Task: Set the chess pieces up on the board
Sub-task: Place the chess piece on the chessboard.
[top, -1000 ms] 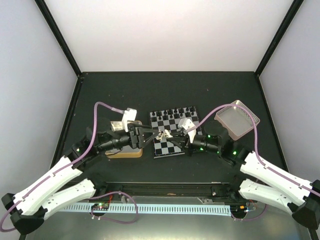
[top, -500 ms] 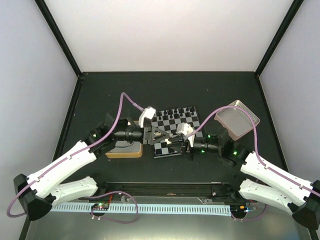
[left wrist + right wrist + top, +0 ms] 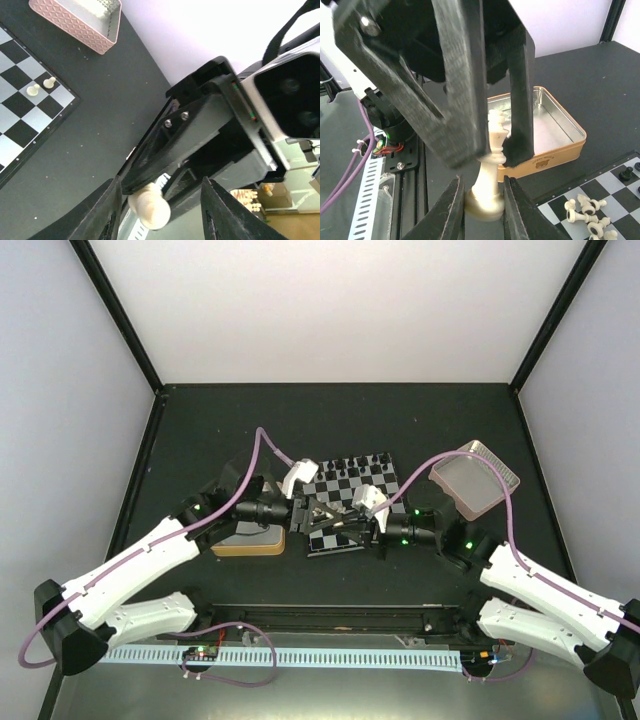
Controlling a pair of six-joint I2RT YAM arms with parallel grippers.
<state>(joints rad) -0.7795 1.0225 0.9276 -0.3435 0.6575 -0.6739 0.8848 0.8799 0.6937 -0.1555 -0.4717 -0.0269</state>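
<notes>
**Containers.** The gold-rimmed tin tray (image 3: 555, 145) sits on the table (image 3: 200, 430) just left of the board (image 3: 378, 480), under the left arm. The right wrist view shows its shiny floor. A small cream shape sits just behind the held piece's crown; cannot tell whether it stands in the tin. The pink tray (image 3: 476, 483) lies right of the board, apart from both hands. Its floor is pale and its contents are not readable.

**Board.** A row of black pieces (image 3: 352, 461) runs along the far edge. The hands meet over the near-left part.

**Held piece.** It is a tall cream piece (image 3: 489, 175) with a cross on top. The right hand (image 3: 485, 202) is closed on its base, both fingers pressed against it. The left hand (image 3: 162, 185) is partly spread, with a finger on either side of the piece. The left wrist view shows a gap on both sides.

**View differences.**
- Right wrist only: loose cream pieces (image 3: 587, 215) lie tipped on a board corner, with one black piece (image 3: 624, 174) standing nearby.
- Left wrist only: two cream pawns (image 3: 33, 90) stand side by side near the board's edge. The pink tray's patterned wall also shows.
- Top view: a bit of the held piece shows between the hands.
</notes>
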